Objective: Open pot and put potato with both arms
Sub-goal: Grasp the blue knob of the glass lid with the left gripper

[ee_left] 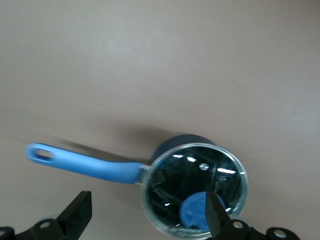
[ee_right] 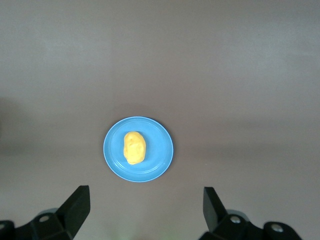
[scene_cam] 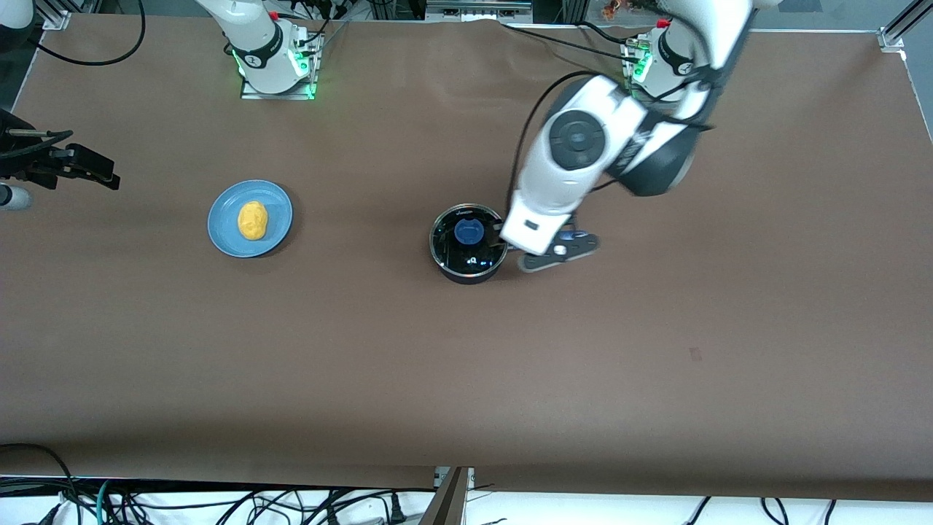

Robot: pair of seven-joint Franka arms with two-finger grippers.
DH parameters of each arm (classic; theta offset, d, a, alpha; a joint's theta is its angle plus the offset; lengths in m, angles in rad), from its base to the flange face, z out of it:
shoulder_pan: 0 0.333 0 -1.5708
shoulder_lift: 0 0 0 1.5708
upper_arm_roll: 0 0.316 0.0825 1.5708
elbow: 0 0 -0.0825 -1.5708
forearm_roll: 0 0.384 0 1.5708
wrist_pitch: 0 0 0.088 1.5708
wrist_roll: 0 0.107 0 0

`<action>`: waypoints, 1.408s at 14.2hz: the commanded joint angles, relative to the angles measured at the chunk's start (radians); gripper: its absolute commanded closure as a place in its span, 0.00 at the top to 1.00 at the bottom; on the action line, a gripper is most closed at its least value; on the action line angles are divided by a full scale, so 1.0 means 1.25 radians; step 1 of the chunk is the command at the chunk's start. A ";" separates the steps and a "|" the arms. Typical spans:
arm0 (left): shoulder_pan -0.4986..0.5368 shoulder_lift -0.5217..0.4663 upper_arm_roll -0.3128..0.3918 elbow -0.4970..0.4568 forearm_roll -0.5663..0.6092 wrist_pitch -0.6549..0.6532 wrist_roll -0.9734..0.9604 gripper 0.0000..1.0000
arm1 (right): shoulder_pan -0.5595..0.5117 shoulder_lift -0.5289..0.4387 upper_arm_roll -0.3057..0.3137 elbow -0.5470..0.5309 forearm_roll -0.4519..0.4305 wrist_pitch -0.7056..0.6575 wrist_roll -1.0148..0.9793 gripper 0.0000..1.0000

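Note:
The black pot [scene_cam: 466, 251] stands mid-table with its glass lid [ee_left: 200, 175] on and the blue knob [scene_cam: 470, 232] on top. Its blue handle [ee_left: 85, 162] points toward the left arm's end and is mostly hidden under the left hand in the front view. My left gripper [scene_cam: 543, 251] is open and empty, over where the handle joins the pot [ee_left: 147, 205]. One finger [ee_left: 215, 210] overlaps the knob [ee_left: 192, 212]. The yellow potato [scene_cam: 253, 219] lies on a blue plate [scene_cam: 226, 237] toward the right arm's end. My right gripper [ee_right: 145, 195] is open and empty, high over the table near the plate [ee_right: 160, 160] and potato [ee_right: 134, 147].
Black equipment [scene_cam: 58, 164] juts in at the table edge at the right arm's end. Both arm bases [scene_cam: 273, 65] stand along the edge farthest from the front camera. Brown table surface surrounds the pot and plate.

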 commanded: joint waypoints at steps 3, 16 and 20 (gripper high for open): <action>-0.082 0.071 0.032 0.029 0.048 0.043 -0.042 1.00 | -0.009 -0.014 -0.004 -0.010 0.009 -0.009 0.007 1.00; -0.163 0.130 0.033 0.027 0.075 0.092 -0.103 0.71 | -0.009 -0.013 -0.005 -0.011 0.010 -0.009 0.007 1.00; -0.163 0.130 0.033 0.027 0.077 0.092 -0.102 0.58 | -0.009 -0.013 -0.008 -0.011 0.010 -0.009 0.007 1.00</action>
